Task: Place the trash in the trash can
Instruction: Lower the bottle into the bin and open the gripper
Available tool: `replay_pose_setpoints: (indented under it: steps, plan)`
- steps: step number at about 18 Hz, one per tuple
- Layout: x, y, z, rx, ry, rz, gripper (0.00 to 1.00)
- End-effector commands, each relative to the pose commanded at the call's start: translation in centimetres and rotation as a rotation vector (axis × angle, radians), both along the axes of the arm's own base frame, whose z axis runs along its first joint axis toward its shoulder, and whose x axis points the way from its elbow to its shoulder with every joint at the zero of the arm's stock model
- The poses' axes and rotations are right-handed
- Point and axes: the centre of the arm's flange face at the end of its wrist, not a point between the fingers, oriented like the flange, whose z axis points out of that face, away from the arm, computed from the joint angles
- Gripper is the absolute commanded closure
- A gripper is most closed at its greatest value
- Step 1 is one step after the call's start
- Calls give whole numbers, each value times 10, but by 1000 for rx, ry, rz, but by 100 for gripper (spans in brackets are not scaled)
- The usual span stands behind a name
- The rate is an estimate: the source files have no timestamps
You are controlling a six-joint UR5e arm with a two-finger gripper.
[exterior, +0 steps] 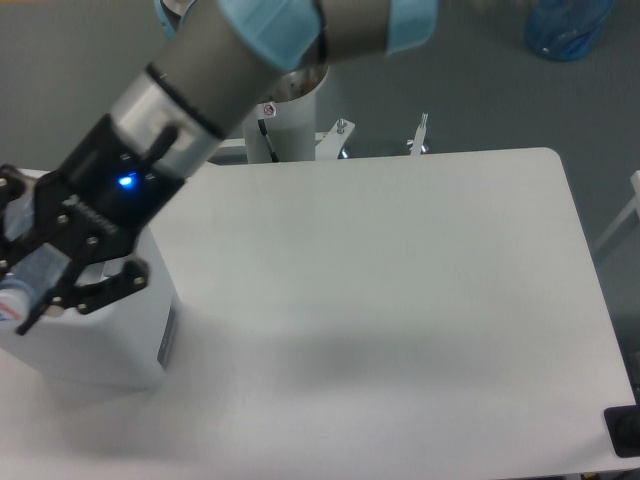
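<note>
My gripper (42, 285) hangs over the open top of the trash can (110, 340), a white boxy bin at the table's left edge. It is shut on the clear plastic water bottle (28, 275), which lies tilted between the black fingers (105, 285). The bottle's lower end with its label reaches over the bin's front rim, at the frame's edge. Its blue cap does not show. The whitish pouch is not in view. The arm and gripper hide most of the bin's opening.
The white table (400, 300) spreads to the right of the bin. The arm's white base pedestal (290, 125) and metal clamps (424, 135) stand at the table's back edge. A blue jug (568, 28) sits on the floor behind. A black object (625, 432) is at the lower right corner.
</note>
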Motion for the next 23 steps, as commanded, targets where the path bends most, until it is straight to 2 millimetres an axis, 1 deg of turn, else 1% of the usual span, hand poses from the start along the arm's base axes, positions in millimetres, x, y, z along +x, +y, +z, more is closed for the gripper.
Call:
replay_pose_setpoints:
  steps: [2,4,5,8,9,10,11,13,16,19,21,22,23]
  plan:
    - [4,-2,-11,18,50,-41,93]
    - [8,-2,-18,23,69,-62,83]
    - [13,-5,-20,26,78,-73,80]
    - [22,-18,-28,40,119,-108,60]
    - [24,-21,-29,50,140,-123,47]
    - [25,-23,-30,56,151,-131,30]
    - [26,-24,-29,57,152,-131,24]
    - [28,-27,-29,54,150,-130,1]
    - [20,-36,-34,42,143,-113,0]
    - [-23,-66,-23,48,156,-26,0]
    - [-46,-76,-22,46,161,12,0]
    - [-64,-84,-23,49,176,35,0]
    - [-78,-91,-23,54,200,48,0]
